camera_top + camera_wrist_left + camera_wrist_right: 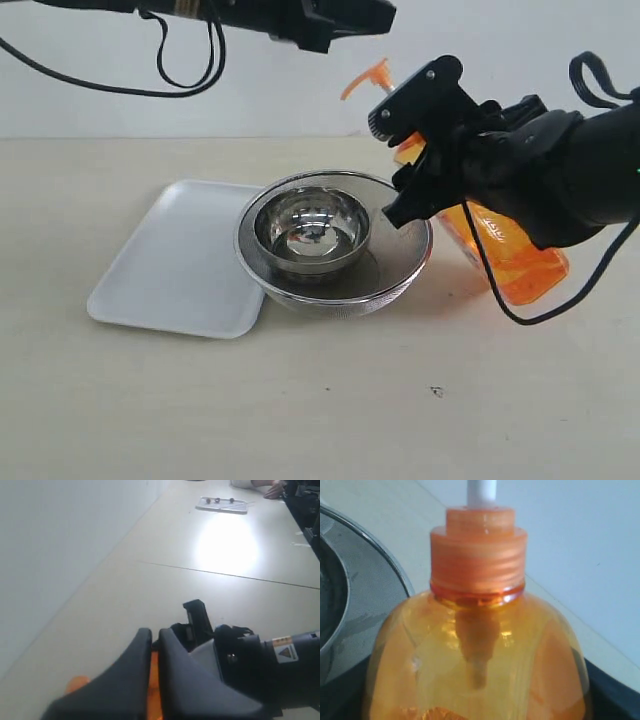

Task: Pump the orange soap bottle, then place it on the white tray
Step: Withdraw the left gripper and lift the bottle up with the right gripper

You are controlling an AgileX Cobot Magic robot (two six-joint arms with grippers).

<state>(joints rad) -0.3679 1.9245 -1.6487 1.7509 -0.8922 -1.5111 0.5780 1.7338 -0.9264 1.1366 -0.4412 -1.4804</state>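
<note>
The orange soap bottle [520, 265] leans toward the left, its base just above the table right of the strainer. My right gripper [420, 150] is shut on its upper body, one finger on each side. In the right wrist view the bottle [480, 650] fills the frame, with the orange collar [478, 555] and the white stem above it. The orange pump head [365, 78] sticks up just under my left gripper [340, 25], which is shut and empty, hovering above it. The left wrist view shows its fingers [130, 675] pressed together over the orange. The white tray [170, 270] lies flat at the left.
A mesh strainer [400, 270] holding a round steel bowl [312, 228] stands between the tray and the bottle, overlapping the tray's right edge. A black cable [180, 85] hangs from the left arm. Another tray [222, 505] lies far off on the long table.
</note>
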